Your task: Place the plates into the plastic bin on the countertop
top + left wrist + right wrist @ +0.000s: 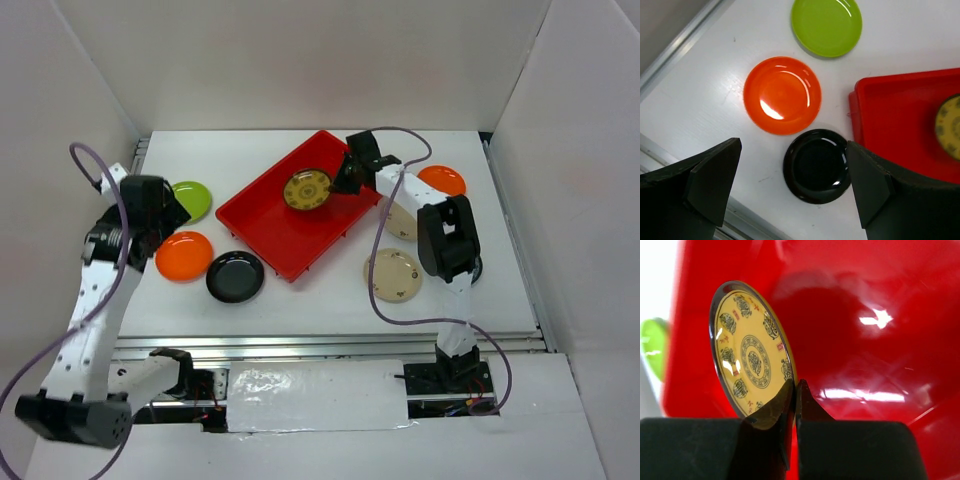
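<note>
One countertop (320, 300): white, flat, walled on three sides. One plastic bin (268, 228): red, rectangular, raised rim, set askew at the centre of the surface with one corner pointing far. One patterned plate (752, 355): yellow face, dark medallion motifs, dark rim; it is over the middle of the bin's floor, slightly tilted. Whether its lower edge touches the red floor cannot be told. One right gripper (795, 386): reaches in over the bin's right rim, both fingers pinched tight on the edge of the patterned plate. One left gripper (792, 150): jaws spread fully wide, nothing between them, hanging above the left part of the countertop beside the orange and lime green plates. One black plate: flat, outside the bin, just beside its near-left edge. One orange plate (184, 255): flat, left of the black plate and close to it. One lime green plate (192, 200): flat, farther back than the orange plate, partly hidden by the left arm in the overhead view. One second orange plate (442, 180): flat, at the far right, outside the bin. One beige plate (392, 275): flat, near right of the bin. One pale plate (400, 224): between those two, largely hidden behind the right arm.
</note>
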Tool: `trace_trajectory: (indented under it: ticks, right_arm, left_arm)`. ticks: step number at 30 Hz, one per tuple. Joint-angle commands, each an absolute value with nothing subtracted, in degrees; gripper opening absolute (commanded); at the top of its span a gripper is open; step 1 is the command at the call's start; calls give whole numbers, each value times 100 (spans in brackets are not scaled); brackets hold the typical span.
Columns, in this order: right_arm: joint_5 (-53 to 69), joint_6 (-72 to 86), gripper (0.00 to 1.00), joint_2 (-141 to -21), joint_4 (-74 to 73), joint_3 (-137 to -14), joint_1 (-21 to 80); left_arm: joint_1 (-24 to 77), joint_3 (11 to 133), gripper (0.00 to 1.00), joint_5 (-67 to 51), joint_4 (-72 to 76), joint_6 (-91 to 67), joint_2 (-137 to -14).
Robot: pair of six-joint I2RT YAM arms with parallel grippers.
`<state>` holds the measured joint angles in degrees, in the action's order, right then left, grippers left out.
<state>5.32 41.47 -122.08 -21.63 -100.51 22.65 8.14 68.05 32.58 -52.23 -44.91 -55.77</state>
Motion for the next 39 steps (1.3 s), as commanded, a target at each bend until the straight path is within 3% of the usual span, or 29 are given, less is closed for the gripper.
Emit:
trace_trajectory:
  ticks: [1, 3, 5, 7, 8, 9, 10, 11, 20, 22, 24, 28, 31, 34, 39]
  right_arm:
    - [967, 3999, 0, -12330, -2312, -10300, 2241]
    - [1028, 3911, 2, -12610, -2530, -10694, 2267]
    - [1211, 3823, 21, -12735, -2593, -10836, 2268]
    - [1318, 3823, 33, -12683, -2349, -10715, 2233]
    - [1371, 3832, 54, -12578, -2294, -10592, 2224]
    - [1380, 3832, 69, -12534, -2250, -10547, 2215]
    - [1362, 3806, 94, -12455, -2241, -10521, 2206]
    - [1345, 3771, 100, -12384, -2241, -10442, 2223]
    - [-165, 3305, 100, -10129, -2505, -9258, 2636]
    - [-28, 3130, 100, -9705, -2331, -8932, 2768]
    - [499, 2980, 100, -9064, -2119, -8343, 2847]
    - [3557, 2838, 100, -8158, -1033, -7315, 2743]
    - [4358, 3137, 100, -7595, -214, -6541, 2759]
    - [4456, 3120, 100, -7146, -149, -6206, 2856]
    - [4448, 3164, 100, -6496, -167, -5950, 2883]
  left_arm:
    - [248, 7434, 99, 2296, -4641, -4281, -6378]
    - [-341, 7828, 99, 1751, -4430, -4237, -7143]
    - [-832, 8241, 99, 1330, -4299, -4166, -7896]
    - [-1054, 8358, 99, 1126, -4080, -4114, -8269]
    - [-1185, 8332, 99, 890, -3687, -4087, -8488]
    - [-1247, 8315, 99, 783, -3491, -4061, -8595]
    - [-1309, 8306, 99, 660, -3333, -4034, -8691]
    - [-1431, 8332, 99, 494, -3209, -3999, -8927]
    - [-1863, 9113, 98, 123, -3243, -3999, -10711]
    - [-1889, 9263, 99, 202, -3234, -3938, -10976]
    - [-1942, 9439, 98, 115, -3217, -3841, -11372]
    - [-2196, 9449, 92, -446, -3121, -3866, -12031]
    - [-2259, 9072, 91, -588, -2708, -3981, -12120]
    - [-2241, 8878, 81, -536, -2382, -4078, -12155]
    - [-2232, 8710, 46, -457, -2276, -4192, -12401]
